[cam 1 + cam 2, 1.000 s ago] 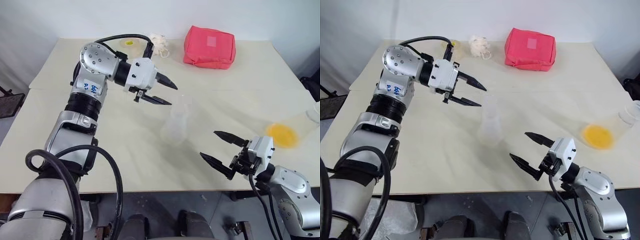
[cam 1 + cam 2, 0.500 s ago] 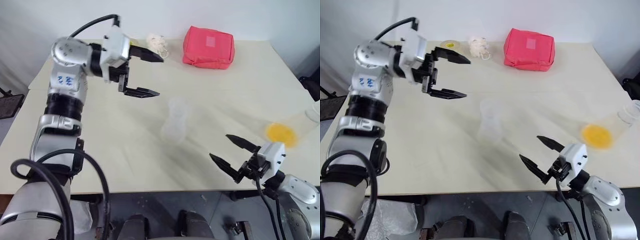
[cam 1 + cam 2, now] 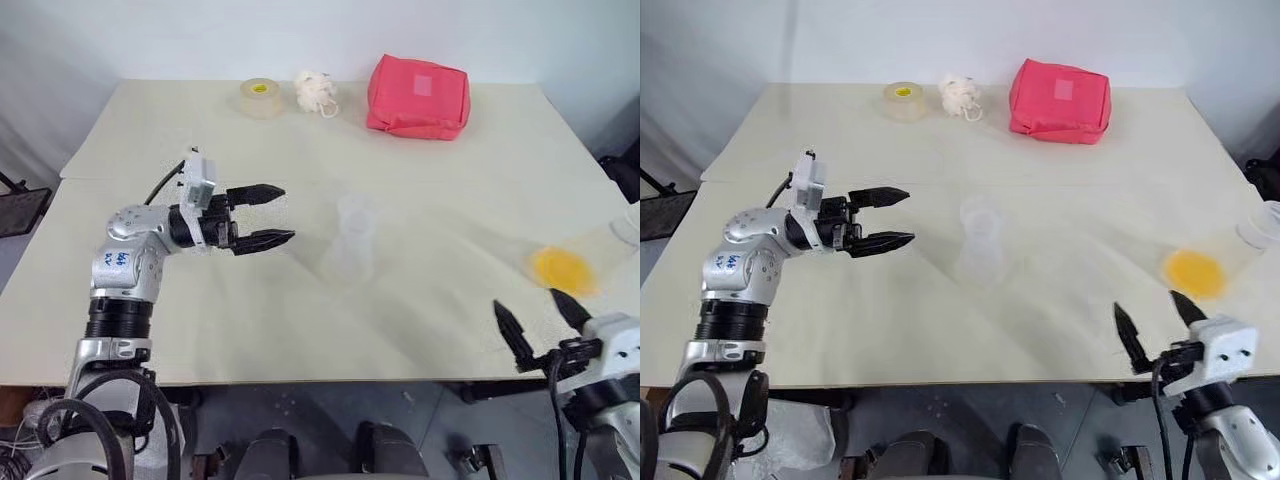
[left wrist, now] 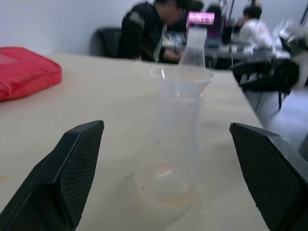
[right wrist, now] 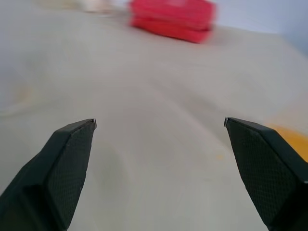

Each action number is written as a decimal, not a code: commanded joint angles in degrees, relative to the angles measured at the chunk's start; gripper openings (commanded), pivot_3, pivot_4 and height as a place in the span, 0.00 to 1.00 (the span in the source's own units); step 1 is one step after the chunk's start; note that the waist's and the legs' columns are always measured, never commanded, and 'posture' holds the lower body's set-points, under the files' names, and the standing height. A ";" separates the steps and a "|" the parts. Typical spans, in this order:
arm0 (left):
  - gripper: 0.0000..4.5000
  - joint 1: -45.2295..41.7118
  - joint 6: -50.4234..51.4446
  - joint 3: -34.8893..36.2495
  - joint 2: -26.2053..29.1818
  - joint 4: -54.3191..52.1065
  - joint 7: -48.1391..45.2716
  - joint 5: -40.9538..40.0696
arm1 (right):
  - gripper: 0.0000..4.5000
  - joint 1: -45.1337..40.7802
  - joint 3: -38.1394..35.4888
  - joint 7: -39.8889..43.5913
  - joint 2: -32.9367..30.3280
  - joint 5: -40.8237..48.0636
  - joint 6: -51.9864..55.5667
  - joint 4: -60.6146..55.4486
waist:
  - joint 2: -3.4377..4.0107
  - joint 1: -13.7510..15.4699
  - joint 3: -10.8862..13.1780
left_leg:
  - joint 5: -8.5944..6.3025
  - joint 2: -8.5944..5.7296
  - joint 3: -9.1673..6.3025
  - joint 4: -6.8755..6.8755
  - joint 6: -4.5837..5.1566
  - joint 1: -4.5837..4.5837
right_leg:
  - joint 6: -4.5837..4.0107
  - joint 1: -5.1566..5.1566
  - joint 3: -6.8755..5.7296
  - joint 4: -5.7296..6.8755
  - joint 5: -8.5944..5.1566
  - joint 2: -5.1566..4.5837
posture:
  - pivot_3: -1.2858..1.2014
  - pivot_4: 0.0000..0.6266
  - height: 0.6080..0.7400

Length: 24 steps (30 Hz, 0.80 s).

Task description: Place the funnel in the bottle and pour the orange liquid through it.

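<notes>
I see the bottle [image 3: 352, 243] upright mid-table with the funnel [image 4: 182, 79] seated in its neck. My left claw [image 3: 262, 215] gapes wide, empty; the bottle lies at its 3 o'clock. My right claw [image 3: 537, 320], equally wide and empty, sits nearer the orange liquid [image 3: 563, 268], at 12 o'clock.

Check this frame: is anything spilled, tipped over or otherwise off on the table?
Nothing looks spilled. The bottle stands upright mid-table with the funnel seated in its neck. The orange liquid is still inside a clear container standing upright near the table's right edge. Both grippers are empty.
</notes>
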 commanded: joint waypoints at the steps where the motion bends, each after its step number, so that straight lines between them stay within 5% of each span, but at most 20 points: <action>1: 0.99 1.10 0.34 1.44 0.03 -1.00 -1.06 -2.18 | 1.00 -1.30 -3.64 -3.68 0.64 -1.14 -2.15 0.23 | 0.00 -0.05 0.00 | 0.00 0.00 0.04 -0.01 0.00 0.01 | 0.00 0.00 0.02 -0.01 0.00 0.01 | 0.52 0.24 1.00; 24: 0.99 8.17 2.70 -0.04 -3.70 -12.45 3.17 -3.12 | 1.00 -29.22 -7.09 -7.66 -11.38 -6.08 -6.41 28.39 | 0.11 -0.15 -0.03 | 0.01 0.02 0.17 -0.03 0.01 0.04 | -0.01 -0.05 0.17 0.01 0.00 0.01 | 0.52 0.24 1.00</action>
